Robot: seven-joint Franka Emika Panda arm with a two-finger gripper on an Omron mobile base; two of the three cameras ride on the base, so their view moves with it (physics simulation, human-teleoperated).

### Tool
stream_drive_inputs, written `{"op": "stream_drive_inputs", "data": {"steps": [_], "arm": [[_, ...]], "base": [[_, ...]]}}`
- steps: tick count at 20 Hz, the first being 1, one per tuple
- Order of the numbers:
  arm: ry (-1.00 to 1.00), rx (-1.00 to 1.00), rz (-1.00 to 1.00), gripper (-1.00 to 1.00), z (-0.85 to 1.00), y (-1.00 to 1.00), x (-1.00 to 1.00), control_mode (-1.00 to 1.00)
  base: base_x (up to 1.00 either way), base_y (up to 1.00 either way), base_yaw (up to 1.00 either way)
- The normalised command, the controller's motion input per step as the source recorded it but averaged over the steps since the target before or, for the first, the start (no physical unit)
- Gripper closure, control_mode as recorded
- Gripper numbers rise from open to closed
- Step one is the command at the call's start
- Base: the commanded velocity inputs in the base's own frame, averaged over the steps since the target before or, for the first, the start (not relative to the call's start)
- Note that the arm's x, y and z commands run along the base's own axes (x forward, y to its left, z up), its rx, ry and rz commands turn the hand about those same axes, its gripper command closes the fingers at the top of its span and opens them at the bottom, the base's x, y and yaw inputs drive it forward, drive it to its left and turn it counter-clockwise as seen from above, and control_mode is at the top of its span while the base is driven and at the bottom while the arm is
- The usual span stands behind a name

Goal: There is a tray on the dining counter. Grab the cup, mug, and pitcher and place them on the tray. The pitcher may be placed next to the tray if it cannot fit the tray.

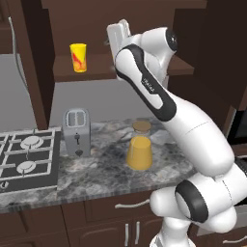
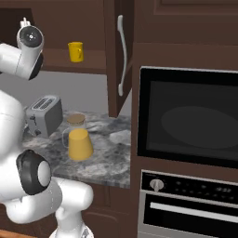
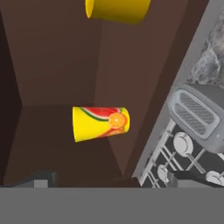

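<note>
The cup [image 3: 100, 123] stands on a dark wooden shelf [image 1: 96, 67] above the bench [image 1: 106, 164], at about twelve o'clock from the toaster [image 1: 76, 131] in the left base view. The claw [image 3: 111, 177] is raised to shelf height with its jaws wide apart, gripping nothing. The step in hand looks like fetching this cup. Keep it centred between the fingertips, slide in level along the shelf, and close around the middle of its wall. The mug [image 2: 76, 51] stands near on the same shelf, so avoid nudging it. The pitcher [image 1: 140, 147] waits below on the bench.
</note>
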Motion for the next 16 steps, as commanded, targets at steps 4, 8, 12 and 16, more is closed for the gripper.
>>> {"op": "stream_drive_inputs", "data": {"steps": [4, 8, 12, 16], "arm": [[0.00, 0.00, 0.02, -1.00, 0.00, 0.25, 0.43, -1.00], [0.00, 0.00, 0.02, -1.00, 0.00, 0.22, 0.39, -1.00], [0.00, 0.00, 0.01, -1.00, 0.00, 0.13, 0.40, -1.00], [0.00, 0.00, 0.02, -1.00, 0.00, 0.02, 0.42, -1.00]], "base": [[0.00, 0.00, 0.00], [0.00, 0.00, 0.00], [0.00, 0.00, 0.00], [0.00, 0.00, 0.00]]}}
